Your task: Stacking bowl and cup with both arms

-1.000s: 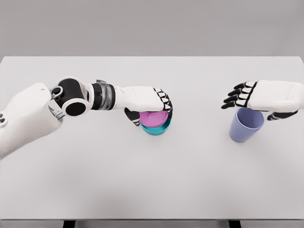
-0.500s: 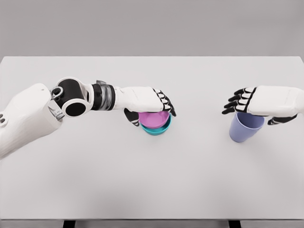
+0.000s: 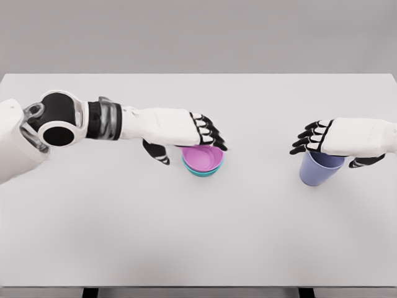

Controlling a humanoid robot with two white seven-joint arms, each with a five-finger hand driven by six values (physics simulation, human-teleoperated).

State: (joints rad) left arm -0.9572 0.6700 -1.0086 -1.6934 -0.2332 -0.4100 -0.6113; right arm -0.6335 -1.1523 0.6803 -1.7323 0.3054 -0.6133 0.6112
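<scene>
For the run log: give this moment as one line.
left hand: open, above pink bowl nested in teal bowl | right hand: open, over purple cup | cup: upright on table, apart from bowls

The left arm reaches in from the left edge, nearly level, its black elbow joint showing. The left robot hand (image 3: pixel 181 133) is palm down, fingers extended and loosely spread, thumb hanging below. The right robot hand (image 3: pixel 338 139) is also palm down, fingers spread, pointing left.
</scene>
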